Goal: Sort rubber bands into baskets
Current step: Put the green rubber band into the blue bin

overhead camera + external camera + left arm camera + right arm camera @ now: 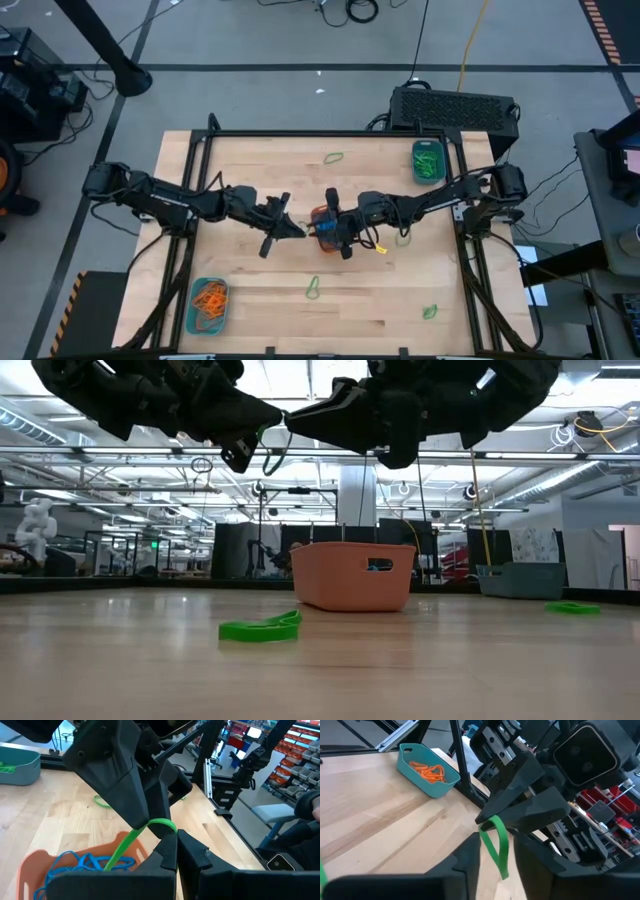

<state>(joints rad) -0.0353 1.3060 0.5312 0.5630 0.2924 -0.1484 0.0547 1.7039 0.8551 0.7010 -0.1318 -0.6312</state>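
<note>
1. From above: the sorting is partly done. The teal basket near the left arm holds orange rubber bands, the far teal basket holds green ones, and the orange basket sits mid-tabletop under the two pincers. Loose green bands are left on the tabletop: one far, one near, one toward the right corner. The left pincer and right pincer meet above the orange basket.

2. From table height: both pincers hang above the orange basket, a green band dangling between them. Another green band lies in front.

3. Left wrist: the left pincer is clamped tight on the green band, whose loop reaches to the right pincer's fingers. Blue bands lie in the orange basket below.

4. Right wrist: the right pincer stands partly open, its fingers either side of the hanging green loop; I cannot tell whether they grip it.
</note>
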